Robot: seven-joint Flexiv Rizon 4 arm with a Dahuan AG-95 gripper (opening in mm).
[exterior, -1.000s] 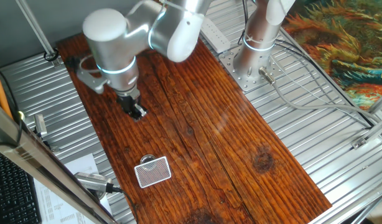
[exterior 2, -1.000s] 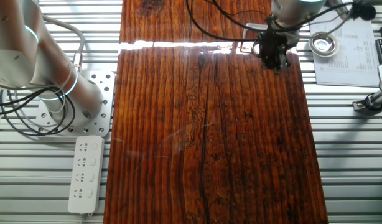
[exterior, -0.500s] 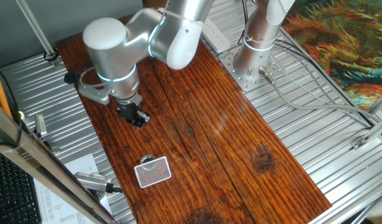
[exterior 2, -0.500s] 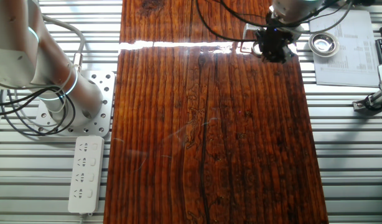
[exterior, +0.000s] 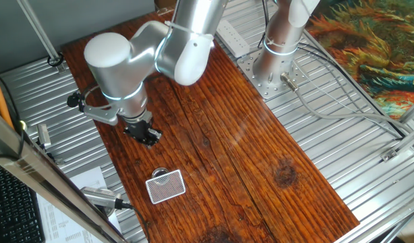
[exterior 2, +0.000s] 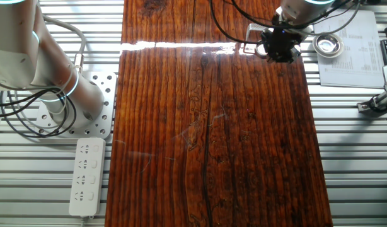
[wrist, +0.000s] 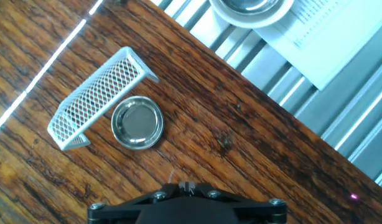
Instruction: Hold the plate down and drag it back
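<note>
The plate (wrist: 137, 124) is a small shiny round metal disc lying flat on the wooden board (wrist: 253, 155). In one fixed view only a sliver of the plate (exterior: 160, 172) shows behind the white mesh card (exterior: 166, 186). That card (wrist: 97, 96) stands tilted right beside the plate, touching or nearly touching its rim. My gripper (wrist: 188, 185) hangs above the board short of the plate, with its two fingertips pressed together and nothing between them. It (exterior: 150, 138) is up-board from the card, apart from it. In the other fixed view the gripper (exterior 2: 282, 53) hides part of the plate.
A silver ring-shaped dish (exterior 2: 326, 43) rests on printed paper (exterior 2: 348, 50) just off the board's edge. A metal cylinder (exterior: 102, 197) lies beside the board near the card. The arm's base (exterior: 278, 57) and a power strip (exterior 2: 86, 176) sit on the ribbed metal table.
The gripper has moved along the board toward the card and plate, and the arm's wrist has swung lower. The plate and card have not moved.
</note>
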